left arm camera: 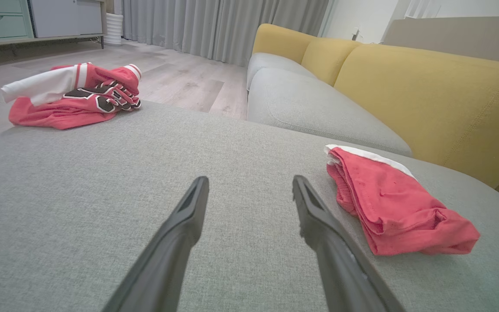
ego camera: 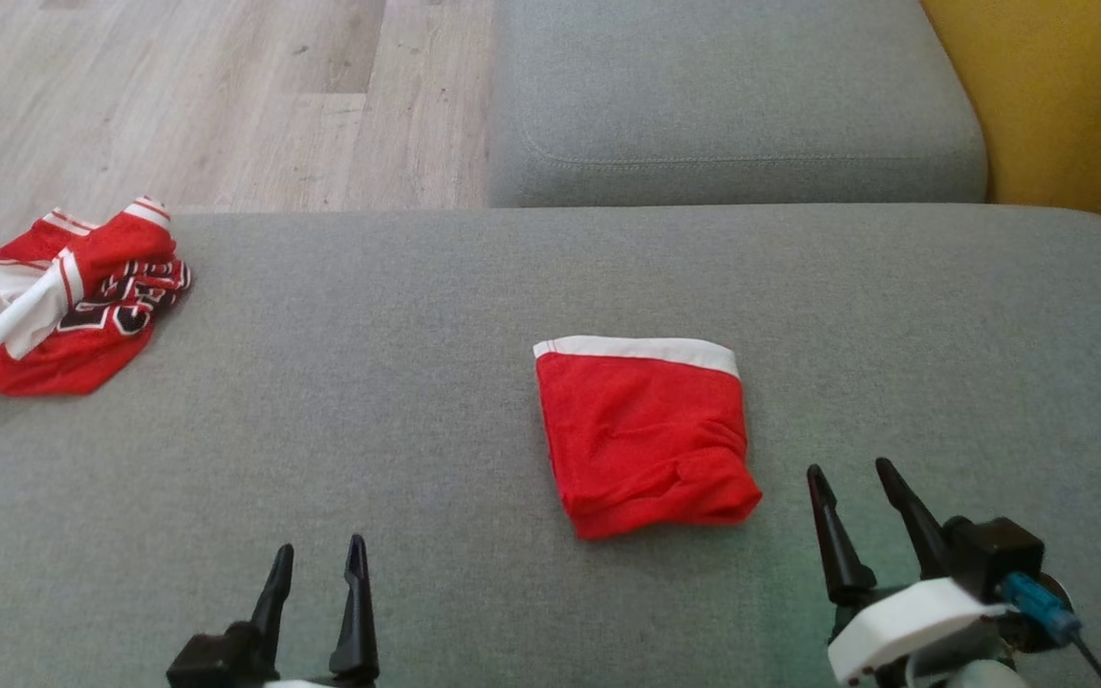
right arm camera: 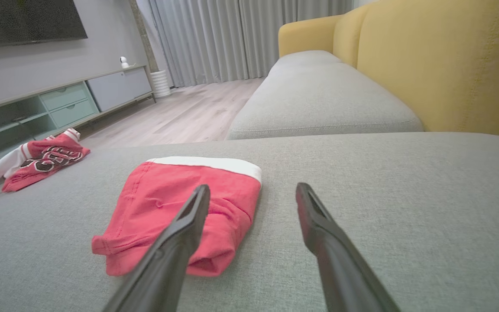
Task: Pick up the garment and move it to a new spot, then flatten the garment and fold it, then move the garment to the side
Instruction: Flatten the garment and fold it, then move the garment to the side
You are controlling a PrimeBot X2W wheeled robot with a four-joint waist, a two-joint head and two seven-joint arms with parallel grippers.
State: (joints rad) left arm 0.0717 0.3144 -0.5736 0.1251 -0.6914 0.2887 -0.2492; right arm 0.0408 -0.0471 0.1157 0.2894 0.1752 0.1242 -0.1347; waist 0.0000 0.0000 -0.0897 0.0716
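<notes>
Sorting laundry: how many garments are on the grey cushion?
2. On the grey cushion: a folded red garment in the middle, near the right end effector; a crumpled red-and-white jersey at the far left corner. Nothing appears hidden.

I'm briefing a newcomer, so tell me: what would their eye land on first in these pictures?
The folded red garment with a white band, lying mid-cushion on the grey sofa, near the open right hand. Next, the crumpled red and white jersey at the cushion's far left edge, and the yellow backrest along the right.
</notes>
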